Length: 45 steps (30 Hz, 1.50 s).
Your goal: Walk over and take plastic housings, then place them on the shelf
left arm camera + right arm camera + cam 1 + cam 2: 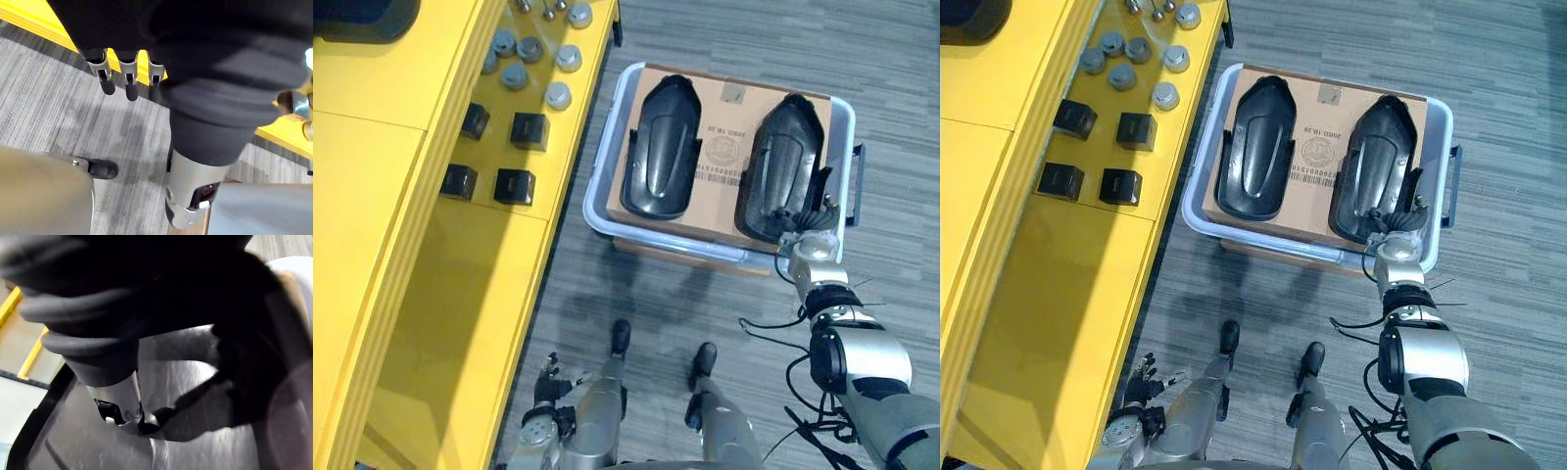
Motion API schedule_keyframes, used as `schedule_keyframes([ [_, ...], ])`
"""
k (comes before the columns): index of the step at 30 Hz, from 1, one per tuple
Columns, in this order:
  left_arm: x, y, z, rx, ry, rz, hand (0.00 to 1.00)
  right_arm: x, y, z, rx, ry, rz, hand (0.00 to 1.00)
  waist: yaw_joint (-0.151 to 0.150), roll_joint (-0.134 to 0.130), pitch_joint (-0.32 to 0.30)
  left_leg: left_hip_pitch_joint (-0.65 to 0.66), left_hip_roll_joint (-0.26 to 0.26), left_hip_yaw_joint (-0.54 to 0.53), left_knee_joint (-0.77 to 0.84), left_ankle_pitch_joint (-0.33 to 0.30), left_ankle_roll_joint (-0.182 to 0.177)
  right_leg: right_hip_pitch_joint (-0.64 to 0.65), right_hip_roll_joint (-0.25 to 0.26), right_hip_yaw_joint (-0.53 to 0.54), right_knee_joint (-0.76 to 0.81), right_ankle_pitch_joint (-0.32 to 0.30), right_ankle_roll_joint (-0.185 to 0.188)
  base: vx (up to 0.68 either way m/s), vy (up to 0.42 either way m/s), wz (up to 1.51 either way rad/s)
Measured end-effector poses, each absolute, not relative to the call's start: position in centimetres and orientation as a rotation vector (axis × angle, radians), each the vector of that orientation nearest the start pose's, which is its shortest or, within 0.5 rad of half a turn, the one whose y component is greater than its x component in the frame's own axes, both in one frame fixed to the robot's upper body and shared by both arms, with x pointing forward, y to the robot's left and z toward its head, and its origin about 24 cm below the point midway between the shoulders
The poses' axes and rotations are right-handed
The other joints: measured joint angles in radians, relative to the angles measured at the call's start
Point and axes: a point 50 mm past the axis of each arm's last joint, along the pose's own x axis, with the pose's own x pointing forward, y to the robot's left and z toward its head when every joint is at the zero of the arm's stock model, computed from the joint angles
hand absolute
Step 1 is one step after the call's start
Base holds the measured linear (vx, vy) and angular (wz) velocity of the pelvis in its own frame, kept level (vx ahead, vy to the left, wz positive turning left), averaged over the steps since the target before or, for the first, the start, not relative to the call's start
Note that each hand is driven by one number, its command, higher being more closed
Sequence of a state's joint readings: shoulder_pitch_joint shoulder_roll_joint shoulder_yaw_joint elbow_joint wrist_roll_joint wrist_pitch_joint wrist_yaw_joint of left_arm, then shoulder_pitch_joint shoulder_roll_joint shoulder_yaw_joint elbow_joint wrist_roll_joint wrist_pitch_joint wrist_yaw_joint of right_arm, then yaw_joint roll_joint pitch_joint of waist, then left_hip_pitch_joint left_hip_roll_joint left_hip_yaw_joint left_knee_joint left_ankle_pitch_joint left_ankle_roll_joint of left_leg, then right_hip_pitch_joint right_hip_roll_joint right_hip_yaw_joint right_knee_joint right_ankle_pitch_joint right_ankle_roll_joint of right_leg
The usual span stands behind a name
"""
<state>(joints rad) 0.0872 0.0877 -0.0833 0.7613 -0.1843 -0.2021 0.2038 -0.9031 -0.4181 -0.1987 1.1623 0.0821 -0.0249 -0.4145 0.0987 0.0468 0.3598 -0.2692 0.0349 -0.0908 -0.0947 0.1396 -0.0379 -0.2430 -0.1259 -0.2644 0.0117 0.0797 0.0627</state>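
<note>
Right hand (806, 240): touching near end of right housing (781, 166); closure cannot be told.
Left hand (128, 73): fingers relaxed, empty.
Left housing (661, 147): alongside, same bin (685, 247).

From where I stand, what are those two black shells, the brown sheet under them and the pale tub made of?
Two black elongated shells: likely moulded plastic, smooth and semi-glossy, with soft highlights along their ribs.
Flat brown sheet: cardboard, matte, with a printed stamp and barcode.
Pale grey-blue tub: probably plastic too, with a rounded, slightly shiny rim.
</note>
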Motion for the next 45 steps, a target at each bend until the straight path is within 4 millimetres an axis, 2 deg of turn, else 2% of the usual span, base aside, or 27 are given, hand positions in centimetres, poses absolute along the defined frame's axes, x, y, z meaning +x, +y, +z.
schedule_keyframes([
  [10,16.7,17.8,-11.5,0.032,0.648,0.233,0.00,37.7,-28.4,11.7,-0.116,0.092,-0.670,1.00,-0.004,-0.002,0.005,0.010,0.002,0.013,0.000,0.000,0.000,-0.002,0.001,0.019,0.004,0.000,0.000,0.02,-0.004,-0.04],
  [14,16.9,17.7,-11.2,0.027,0.632,0.232,0.00,36.5,-28.0,11.4,-0.151,0.009,-0.663,1.00,-0.005,-0.004,0.005,0.034,0.002,0.013,-0.001,-0.001,-0.001,0.024,0.000,0.019,0.004,0.000,0.000,0.00,0.000,0.00],
  [19,18.9,16.8,-7.0,-0.039,0.402,0.213,0.00,33.9,-27.1,12.8,-0.210,-0.182,-0.688,1.00,-0.032,-0.008,0.002,0.058,0.005,0.009,-0.002,-0.001,0.000,0.048,0.000,0.019,0.007,-0.002,0.003,0.00,0.000,0.00],
  [21,19.8,16.4,-4.3,-0.065,0.268,0.201,0.00,31.9,-27.4,13.1,-0.223,-0.249,-0.757,1.00,-0.034,-0.011,-0.029,0.063,0.010,0.009,-0.003,-0.002,-0.001,0.052,0.003,0.020,0.011,-0.008,0.011,0.00,0.000,0.00],
  [25,21.0,15.8,-0.1,-0.083,0.076,0.178,0.00,29.8,-27.1,13.8,-0.260,-0.333,-0.810,1.00,-0.044,-0.017,-0.091,0.076,0.014,0.000,-0.004,-0.004,-0.004,0.069,0.008,0.014,0.012,-0.017,0.021,0.02,-0.012,0.06],
  [27,21.4,15.3,2.2,-0.099,-0.025,0.172,0.00,29.2,-26.2,14.2,-0.301,-0.377,-0.808,1.00,-0.059,-0.017,-0.125,0.078,0.014,-0.006,-0.003,-0.004,-0.004,0.073,0.007,0.008,0.016,-0.022,0.020,0.03,-0.009,0.08],
  [29,22.1,14.6,5.7,-0.115,-0.176,0.169,0.00,28.7,-24.6,15.0,-0.333,-0.438,-0.781,1.00,-0.060,-0.017,-0.140,0.099,0.014,-0.005,-0.003,-0.004,-0.004,0.090,0.007,0.008,0.020,-0.024,0.019,0.00,0.000,0.00],
  [32,23.0,14.2,8.7,-0.117,-0.309,0.180,0.00,28.6,-22.4,15.3,-0.383,-0.477,-0.712,1.00,-0.060,-0.016,-0.166,0.110,0.015,-0.009,-0.008,-0.004,-0.004,0.103,0.008,0.003,0.020,-0.026,0.017,-0.03,-0.001,0.04],
  [36,23.6,13.5,10.3,-0.119,-0.378,0.178,0.00,28.7,-19.5,15.1,-0.390,-0.493,-0.595,1.00,-0.057,-0.017,-0.209,0.118,0.015,-0.011,-0.008,-0.004,-0.004,0.113,0.008,0.002,0.021,-0.026,0.017,0.00,0.000,0.00],
  [45,24.6,11.3,12.0,-0.128,-0.421,0.116,0.00,28.6,-13.1,14.7,-0.391,-0.517,-0.307,1.00,-0.059,-0.017,-0.260,0.144,0.016,-0.004,-0.009,-0.004,-0.005,0.136,0.008,0.008,0.021,-0.025,0.016,0.00,0.001,-0.01],
])
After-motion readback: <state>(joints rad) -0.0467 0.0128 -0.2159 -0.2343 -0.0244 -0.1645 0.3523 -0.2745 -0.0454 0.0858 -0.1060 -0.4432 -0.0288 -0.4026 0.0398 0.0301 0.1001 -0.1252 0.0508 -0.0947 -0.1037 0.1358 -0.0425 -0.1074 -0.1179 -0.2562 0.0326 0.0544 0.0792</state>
